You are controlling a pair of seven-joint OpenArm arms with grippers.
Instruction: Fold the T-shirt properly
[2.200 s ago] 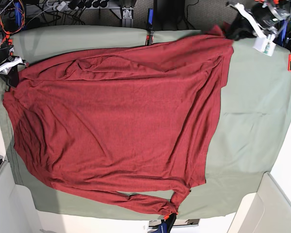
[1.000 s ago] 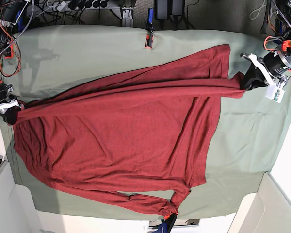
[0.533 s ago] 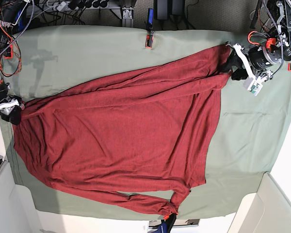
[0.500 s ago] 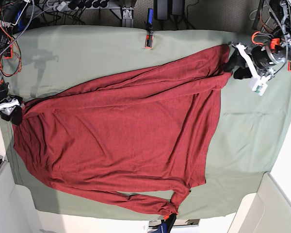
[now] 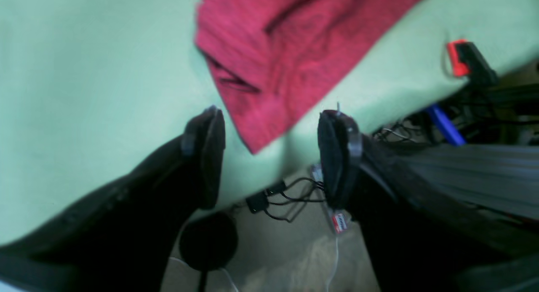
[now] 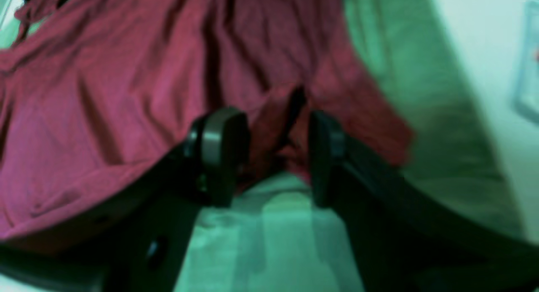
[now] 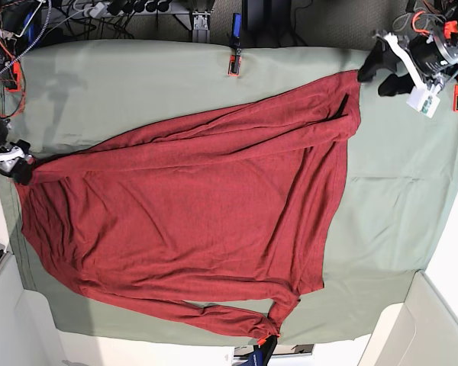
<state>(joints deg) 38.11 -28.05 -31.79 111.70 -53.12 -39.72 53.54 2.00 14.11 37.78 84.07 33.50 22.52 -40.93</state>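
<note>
The left tool [image 5: 269, 153] has its two black fingers [image 5: 210, 148] spread wide with nothing between them. It hangs over the far edge of the desk, and a pointed corner of the big dark red thin knit T-shirt with long sleeves [image 5: 278, 60] lies just ahead of the gap, not touching either finger. In the view from above, this left tool [image 7: 389, 65] sits at the top right, just beside the shirt's far corner.

The right tool [image 6: 269, 157] is spread open too. Its fingers [image 6: 223, 153] stand on either side of a bunched bit of the red shirt [image 6: 126, 73], but they are not pinching it. From above, the right tool [image 7: 17, 164] is at the left edge of the desk, right at the shirt's other corner.

The T-shirt [image 7: 191, 213] lies open on the sage-green cloth covering the desk [image 7: 397, 206]. It fills most of the left and middle. A long fold runs from the left corner up to the top right corner. One sleeve lies along the near edge. An orange and black clamp [image 7: 234, 61] holds the green cloth at the far edge.
</note>
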